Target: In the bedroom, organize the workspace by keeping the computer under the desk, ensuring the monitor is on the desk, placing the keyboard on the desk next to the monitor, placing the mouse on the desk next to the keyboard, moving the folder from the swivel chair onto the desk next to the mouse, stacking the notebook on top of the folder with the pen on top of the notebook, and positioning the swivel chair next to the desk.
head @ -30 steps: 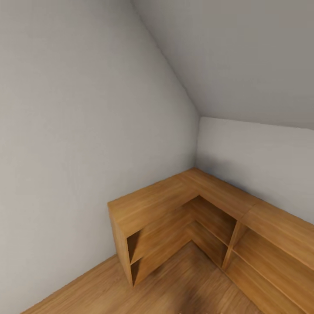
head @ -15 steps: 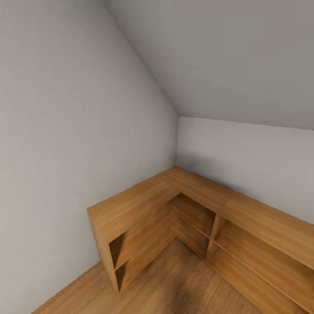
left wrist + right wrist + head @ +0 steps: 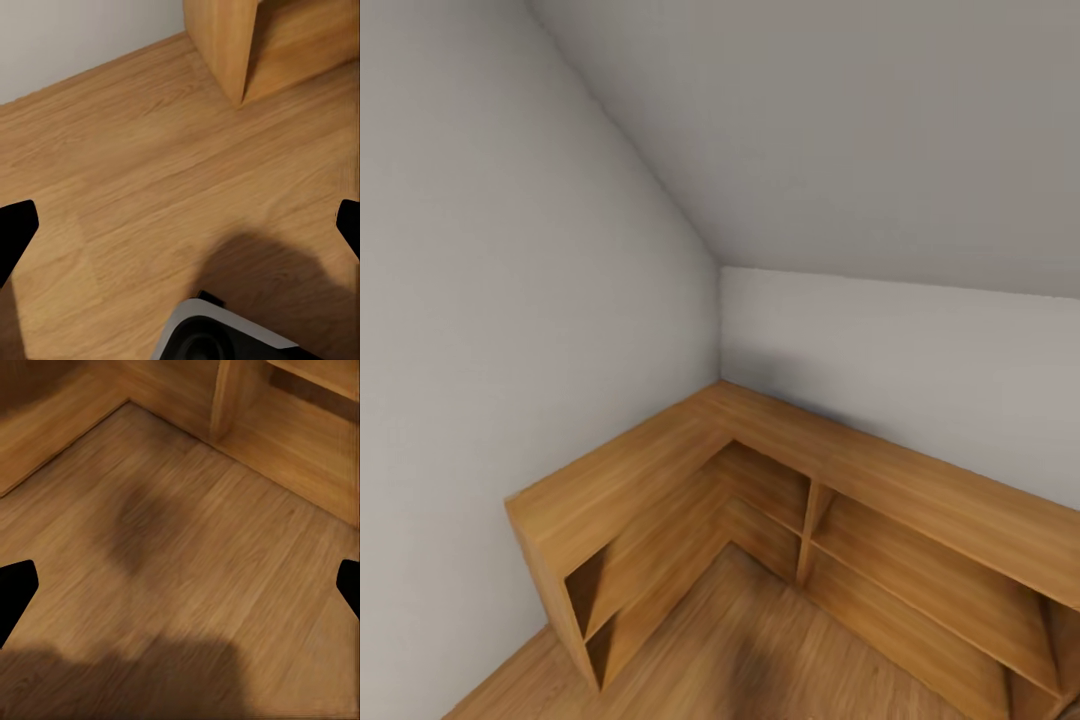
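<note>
None of the task's things are in sight; I face a room corner under a sloped ceiling. My left gripper (image 3: pixel 180 232) hangs open over bare wood floor, its black fingertips (image 3: pixel 15 232) at the two edges of the left wrist view with nothing between them. The right gripper (image 3: pixel 180 592) is open too, empty, over wood floor, with its fingertips (image 3: pixel 16 589) wide apart.
A low L-shaped light-wood shelf unit (image 3: pixel 760 470) with open cubbies wraps the corner along both grey walls. Its end panel (image 3: pixel 225 41) stands near my left gripper, and its lower shelves (image 3: pixel 300 442) near my right. The robot's base (image 3: pixel 225 334) shows on the wood floor (image 3: pixel 760 650).
The head view has swung to the right: the shelf unit and corner have slid leftward in the picture, and more of the right-hand shelf run shows.
</note>
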Controlling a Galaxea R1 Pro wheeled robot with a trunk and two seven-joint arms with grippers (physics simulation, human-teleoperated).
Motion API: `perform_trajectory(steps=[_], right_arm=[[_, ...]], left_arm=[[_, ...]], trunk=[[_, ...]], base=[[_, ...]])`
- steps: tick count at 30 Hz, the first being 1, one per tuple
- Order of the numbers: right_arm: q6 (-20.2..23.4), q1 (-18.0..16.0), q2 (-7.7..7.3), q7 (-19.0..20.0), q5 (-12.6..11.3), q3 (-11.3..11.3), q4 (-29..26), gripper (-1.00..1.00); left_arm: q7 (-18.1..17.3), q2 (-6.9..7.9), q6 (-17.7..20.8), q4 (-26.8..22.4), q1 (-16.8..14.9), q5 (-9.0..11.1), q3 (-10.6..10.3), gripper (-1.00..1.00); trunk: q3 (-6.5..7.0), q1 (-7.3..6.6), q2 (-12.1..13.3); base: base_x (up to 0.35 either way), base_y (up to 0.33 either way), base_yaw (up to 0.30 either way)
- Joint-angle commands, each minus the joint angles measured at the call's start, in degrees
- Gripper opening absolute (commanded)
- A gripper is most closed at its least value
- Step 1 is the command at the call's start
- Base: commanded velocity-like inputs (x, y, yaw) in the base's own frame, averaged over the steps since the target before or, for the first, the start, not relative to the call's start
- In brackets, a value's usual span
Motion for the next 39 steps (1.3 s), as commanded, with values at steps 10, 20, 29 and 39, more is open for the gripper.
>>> perform_trajectory(steps=[10,20,29,39], right_arm=[[-0.08,-0.08,0.09,-0.49,-0.51,0.32,0.06,1.00],[-0.08,-0.08,0.12,-0.59,-0.53,0.23,-0.04,1.00],[-0.07,-0.08,0.12,-0.60,-0.55,0.22,-0.19,1.00],[-0.06,-0.08,0.07,-0.60,-0.57,0.21,-0.20,1.00]], left_arm=[[0.39,0.01,-0.09,-0.02,-0.02,0.19,-0.50,1.00],[0.39,-0.07,-0.15,-0.02,-0.02,0.19,-0.50,1.00],[0.39,-0.07,-0.15,-0.02,-0.02,0.19,-0.50,1.00],[0.39,-0.07,-0.17,-0.02,-0.02,0.19,-0.50,1.00]], trunk=[[-0.28,0.03,-0.12],[-0.62,0.03,-0.12],[-0.94,0.03,-0.12],[-1.29,0.03,-0.12]], base=[[0.012,0.000,-0.297],[0.280,0.000,-0.287],[0.321,0.000,-0.287],[0.322,0.000,-0.287]])
